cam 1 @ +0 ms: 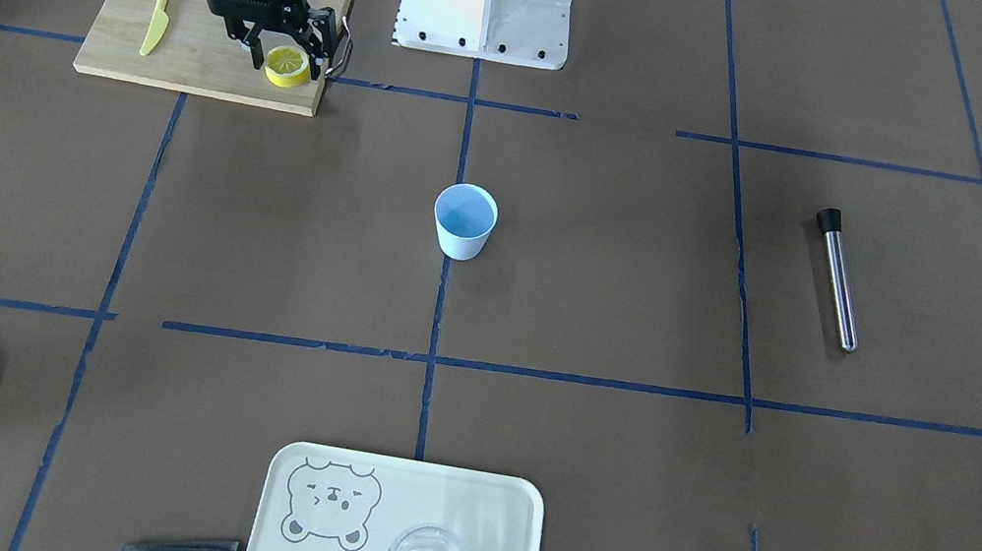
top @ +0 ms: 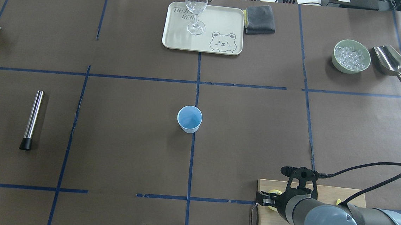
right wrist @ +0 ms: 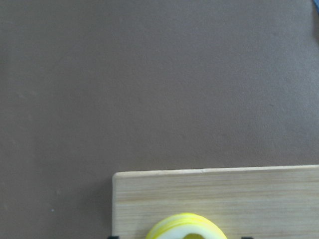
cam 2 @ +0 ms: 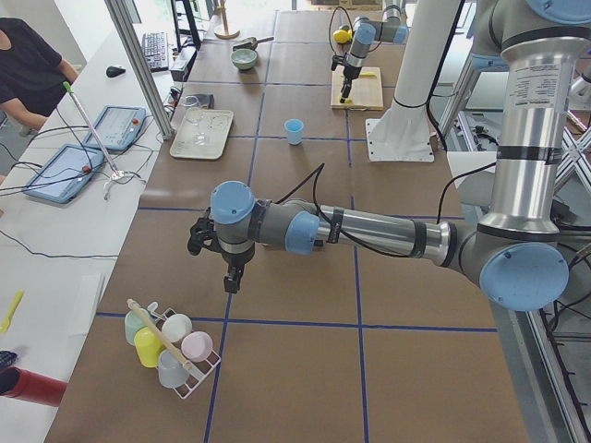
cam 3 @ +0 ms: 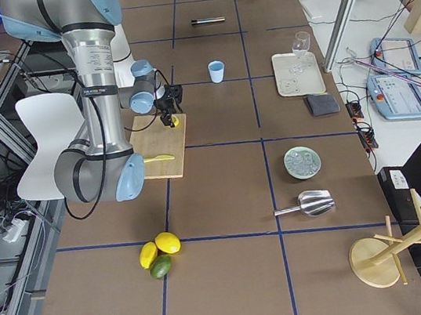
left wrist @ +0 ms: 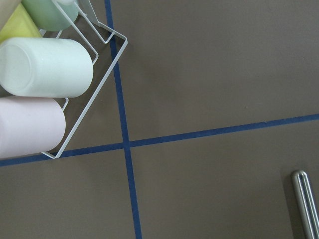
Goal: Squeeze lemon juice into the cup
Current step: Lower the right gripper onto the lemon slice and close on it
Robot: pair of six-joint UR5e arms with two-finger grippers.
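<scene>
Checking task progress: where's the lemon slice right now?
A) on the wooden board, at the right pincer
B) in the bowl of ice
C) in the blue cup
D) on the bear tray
A: the lemon lies on the wooden board between the fingers of the open right pincer, and the cup shows only its blue inside.

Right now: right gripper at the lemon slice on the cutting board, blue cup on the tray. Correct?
No. The cup stands on the bare table, well clear of the tray, as the overhead view shows. The right gripper is at the lemon slice on the cutting board.
</scene>
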